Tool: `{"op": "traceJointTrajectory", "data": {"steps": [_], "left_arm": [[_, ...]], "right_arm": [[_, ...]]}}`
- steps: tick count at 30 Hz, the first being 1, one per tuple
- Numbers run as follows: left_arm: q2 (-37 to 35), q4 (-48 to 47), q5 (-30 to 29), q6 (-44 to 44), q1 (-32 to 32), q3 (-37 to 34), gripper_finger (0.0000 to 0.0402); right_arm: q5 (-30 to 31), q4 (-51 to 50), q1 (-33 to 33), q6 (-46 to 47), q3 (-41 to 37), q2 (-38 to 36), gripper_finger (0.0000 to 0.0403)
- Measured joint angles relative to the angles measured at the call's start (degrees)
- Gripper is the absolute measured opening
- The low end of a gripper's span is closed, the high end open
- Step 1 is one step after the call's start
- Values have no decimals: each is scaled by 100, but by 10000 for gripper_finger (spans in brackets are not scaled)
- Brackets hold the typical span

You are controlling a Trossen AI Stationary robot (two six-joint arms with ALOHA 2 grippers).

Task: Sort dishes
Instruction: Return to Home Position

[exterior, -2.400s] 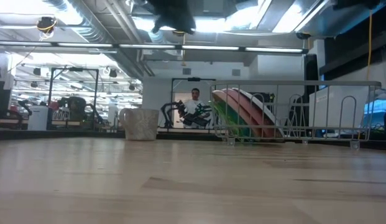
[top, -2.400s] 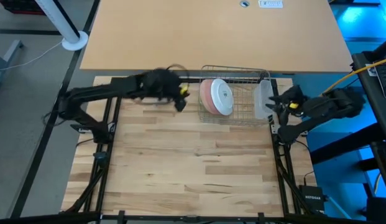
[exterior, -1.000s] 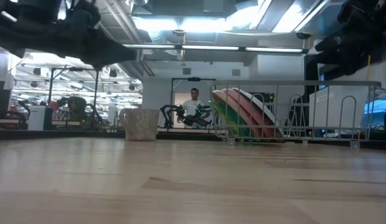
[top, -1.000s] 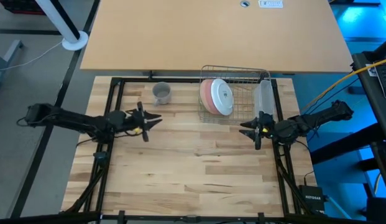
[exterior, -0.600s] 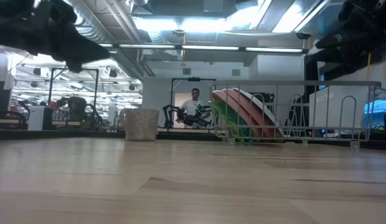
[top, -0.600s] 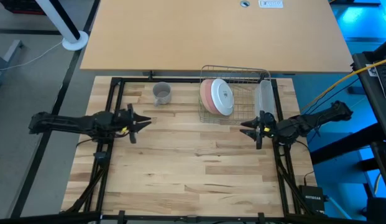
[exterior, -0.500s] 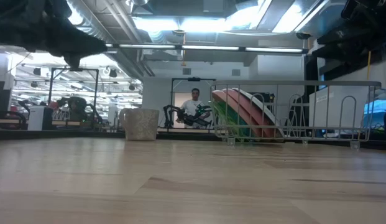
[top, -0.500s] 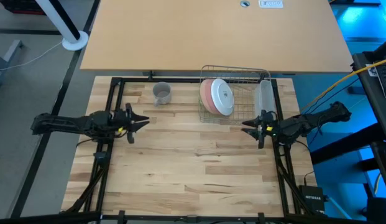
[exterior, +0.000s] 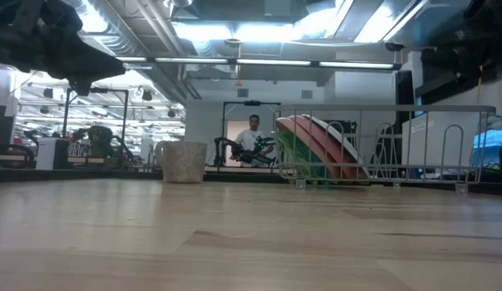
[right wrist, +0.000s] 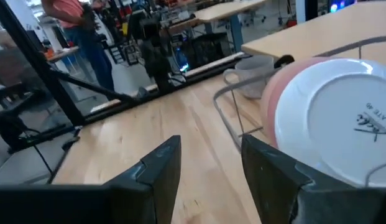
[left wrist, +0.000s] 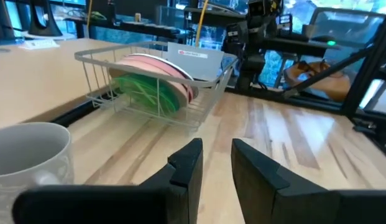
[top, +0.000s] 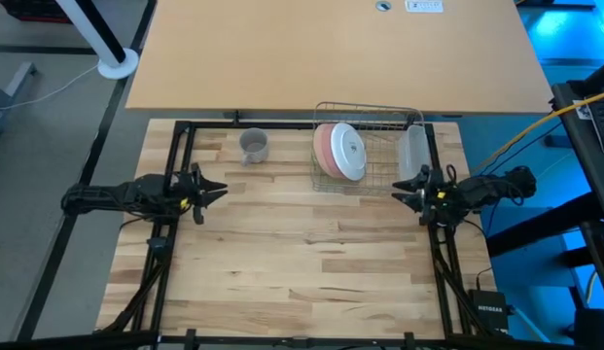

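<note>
High view: left gripper (top: pixel 208 189) at the left edge of the table (top: pixel 282 262), right gripper (top: pixel 407 194) at its right edge, both empty. Grey cup (top: pixel 253 146) stands far, left of the wire dish rack (top: pixel 379 109). White plate (top: pixel 348 153) and pink plate (top: pixel 323 146) stand upright inside.
Low view: green plate (exterior: pixel 293 155) also racked.
Left wrist view: fingers (left wrist: pixel 188 165) slightly parted.
Right wrist view: fingers (right wrist: pixel 161 165) wider apart.

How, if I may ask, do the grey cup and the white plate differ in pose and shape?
The grey cup stands upright on the bare table, outside the dish rack; the white plate stands on edge inside it, against the pink plate. The cup is deep, with a handle; the plate is a flat disc. Both sit near the table's far edge.
</note>
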Motion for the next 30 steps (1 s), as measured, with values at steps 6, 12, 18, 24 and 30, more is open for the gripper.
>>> {"op": "traceJointTrajectory", "data": {"steps": [6,12,18,24,30], "left_arm": [[-27,-46,-44,248,0,-2,76],[-18,-169,-49,167,0,-121,76],[80,-115,-803,-117,22,-219,76],[77,-122,-1354,-751,81,-219,76],[78,-130,-1352,273,81,-219,76]], "right_arm": [[18,-55,0,-184,23,0,172],[269,-93,0,-154,17,2,172],[217,-263,0,223,17,2,172],[-70,-315,0,287,8,2,172],[-74,-300,0,277,4,2,172]]}}
